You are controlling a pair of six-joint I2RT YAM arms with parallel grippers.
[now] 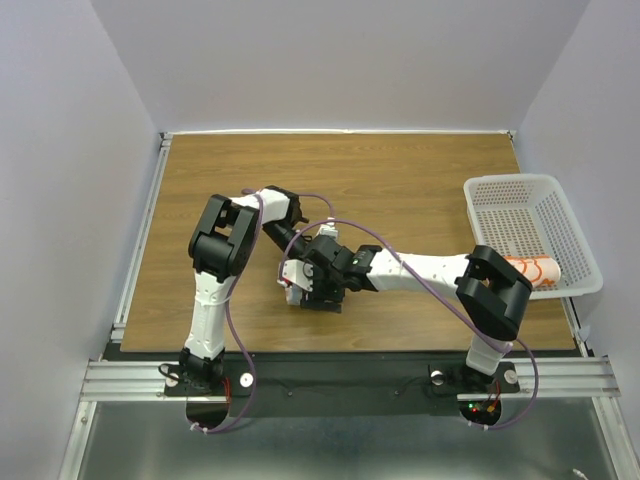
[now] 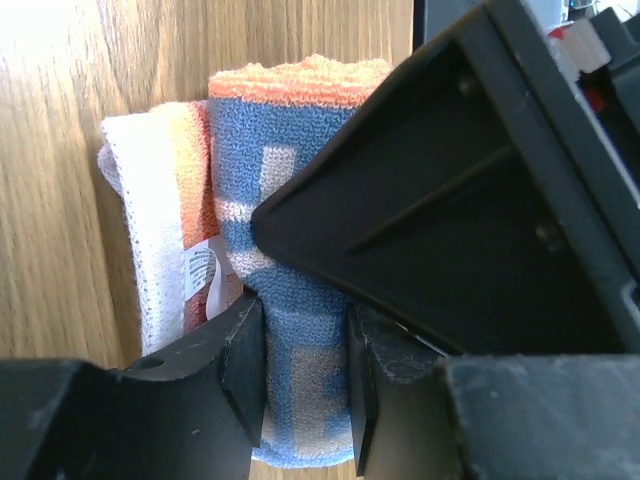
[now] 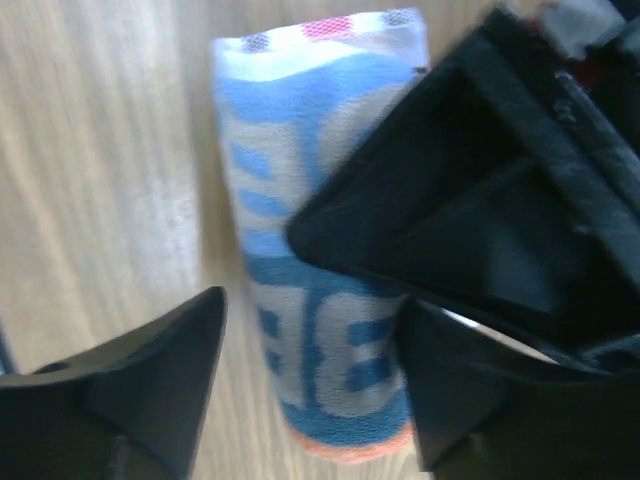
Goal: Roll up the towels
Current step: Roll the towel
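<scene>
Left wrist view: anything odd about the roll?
Yes. The left end effector grips the towel roll, but a white outer flap with the care label hangs loose at the picture's left, not wrapped tight.

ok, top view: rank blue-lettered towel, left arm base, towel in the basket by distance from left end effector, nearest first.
1. Blue-lettered towel: gripped by the left end effector, mid-table.
2. Left arm base: near-left edge.
3. Orange-print towel: in the basket, far right.
</scene>
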